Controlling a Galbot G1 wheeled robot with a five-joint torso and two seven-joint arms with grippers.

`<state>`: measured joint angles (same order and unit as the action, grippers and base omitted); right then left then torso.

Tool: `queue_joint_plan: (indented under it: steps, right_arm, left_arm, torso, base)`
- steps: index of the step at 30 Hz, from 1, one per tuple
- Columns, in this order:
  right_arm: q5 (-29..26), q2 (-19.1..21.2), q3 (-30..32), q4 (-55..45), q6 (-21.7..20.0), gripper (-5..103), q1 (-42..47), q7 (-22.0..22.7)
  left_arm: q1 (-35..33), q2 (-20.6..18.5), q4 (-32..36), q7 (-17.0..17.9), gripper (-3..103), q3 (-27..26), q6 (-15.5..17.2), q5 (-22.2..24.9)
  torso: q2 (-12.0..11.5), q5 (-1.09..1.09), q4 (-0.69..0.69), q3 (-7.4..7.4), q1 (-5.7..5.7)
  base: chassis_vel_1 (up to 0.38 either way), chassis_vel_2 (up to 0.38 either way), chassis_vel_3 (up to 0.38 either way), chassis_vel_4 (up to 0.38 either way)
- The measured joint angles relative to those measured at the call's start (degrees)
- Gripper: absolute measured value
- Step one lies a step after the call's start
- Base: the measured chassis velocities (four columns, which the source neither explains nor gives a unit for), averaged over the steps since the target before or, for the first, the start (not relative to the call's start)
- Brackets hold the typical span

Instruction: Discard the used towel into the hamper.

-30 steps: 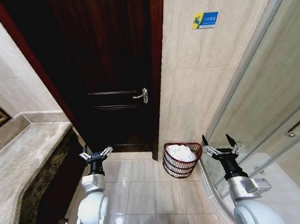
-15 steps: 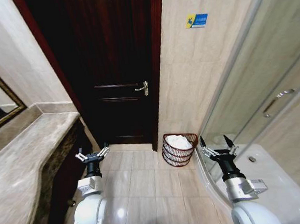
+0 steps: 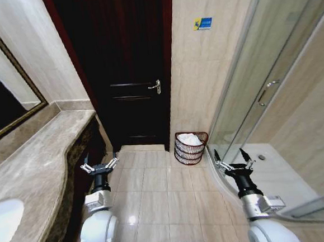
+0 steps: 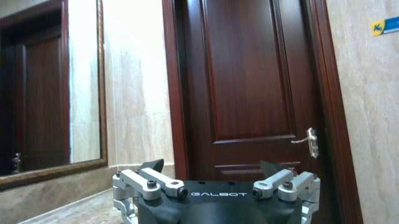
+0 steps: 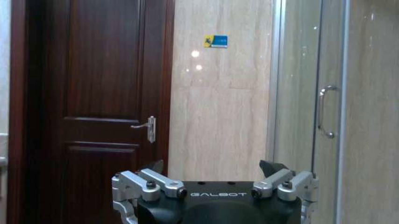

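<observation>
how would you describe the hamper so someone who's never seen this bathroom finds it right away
Find the dark wooden door at the far end of the room, then the tiled wall strip between it and the glass shower enclosure. On the floor there stands the hamper, a small round reddish-brown wire basket holding a white towel.

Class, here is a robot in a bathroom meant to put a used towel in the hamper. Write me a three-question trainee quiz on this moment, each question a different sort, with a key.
1. True or false: the hamper already holds white cloth.
2. The hamper stands between the door and: A) the shower enclosure B) the counter.
3. Fill in: the left gripper and right gripper are both ____.

Key: 1 true; 2 A; 3 open, holding nothing.
</observation>
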<state>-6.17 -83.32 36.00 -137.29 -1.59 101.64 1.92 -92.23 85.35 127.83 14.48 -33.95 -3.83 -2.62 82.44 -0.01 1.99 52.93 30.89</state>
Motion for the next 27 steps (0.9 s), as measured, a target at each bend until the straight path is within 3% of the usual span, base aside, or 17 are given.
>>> queue_joint_plan:
  steps: [8, 19, 27]
  right_arm:
    - [-0.01, -0.33, 0.29, 0.45, 1.71, 100, 1.04, 0.04]
    - [-0.73, -0.14, 2.57, -0.28, -0.44, 100, 1.26, 0.20]
    - [-2.06, 0.20, 3.99, 0.61, 0.54, 100, 0.52, 0.39]
  left_arm:
    - [-0.65, 0.37, 0.82, -0.95, 100, 0.26, -0.41, -0.98]
    - [0.28, -0.37, 0.88, -1.58, 100, 1.04, -0.36, -0.18]
    - [0.37, -0.03, 0.67, -2.25, 100, 1.32, -0.47, 0.13]
  torso:
    - [-0.03, 0.01, -0.02, -0.03, -0.03]
    - [-0.07, 0.01, -0.01, -0.04, -0.03]
    - [-0.08, 0.01, 0.00, -0.05, -0.04]
  base:
    - [0.049, -0.048, -0.094, 0.075]
    - [-0.016, 0.009, 0.039, -0.014]
    - [0.000, 0.000, 0.000, 0.000]
